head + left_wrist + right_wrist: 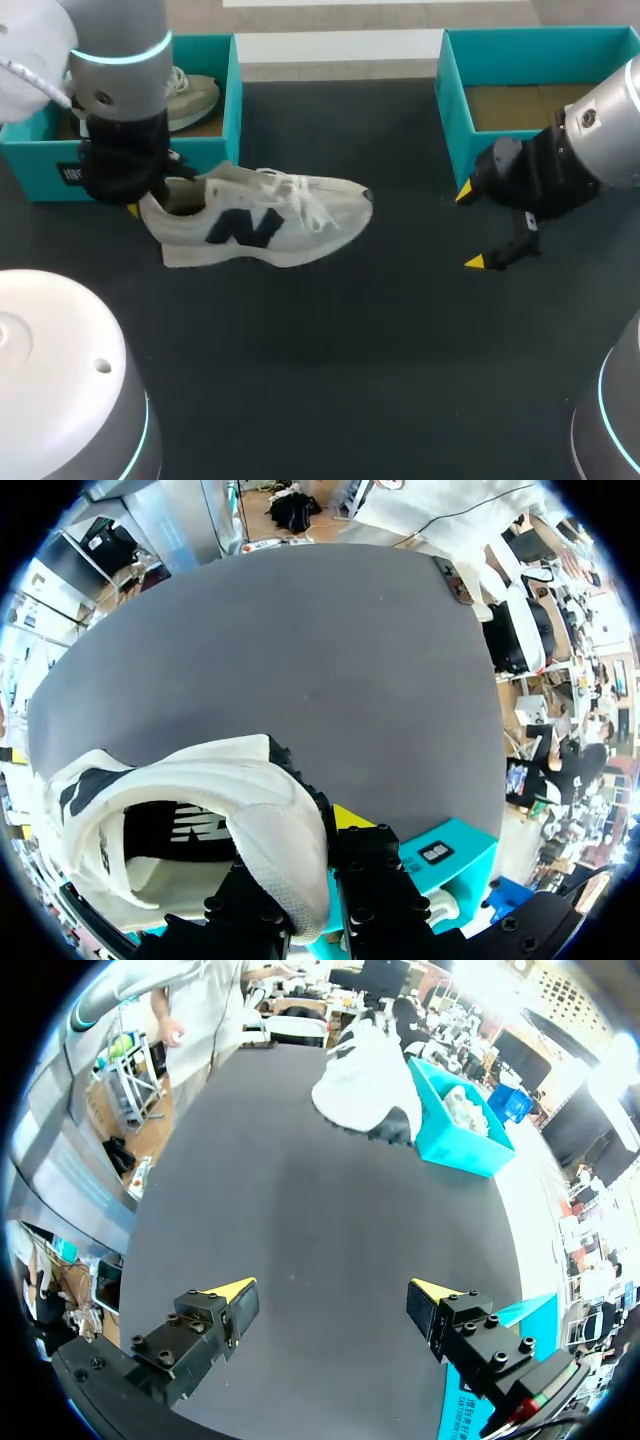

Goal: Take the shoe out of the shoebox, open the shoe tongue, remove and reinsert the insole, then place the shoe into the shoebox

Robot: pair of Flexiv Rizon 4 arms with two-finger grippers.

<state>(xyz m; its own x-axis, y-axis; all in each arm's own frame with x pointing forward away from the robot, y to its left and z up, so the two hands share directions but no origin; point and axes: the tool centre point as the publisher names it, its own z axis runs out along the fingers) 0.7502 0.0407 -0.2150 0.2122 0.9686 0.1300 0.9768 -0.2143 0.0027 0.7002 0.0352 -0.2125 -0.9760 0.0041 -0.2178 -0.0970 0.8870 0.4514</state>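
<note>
Black table (400, 350), and you've got two teal shoeboxes at its far edge. The left shoebox (232, 100) has a second shoe (195, 95) lying in it. The right shoebox (455, 110) shows only its cardboard floor.

The white shoe (290, 215) is held up in the air just in front of the left shoebox. It hangs from your left gripper with the toe towards the right shoebox and the heel at your left arm.

Your left gripper (135, 200) is on the heel. In its wrist view the fingers (375, 880) pinch the heel collar between them, one inside the shoe opening and one outside.

Your right gripper (470, 227) hangs over bare table just in front of the right shoebox, well apart from the shoe. Its fingers (215, 1320) are spread wide, with nothing between them and touching nothing.
</note>
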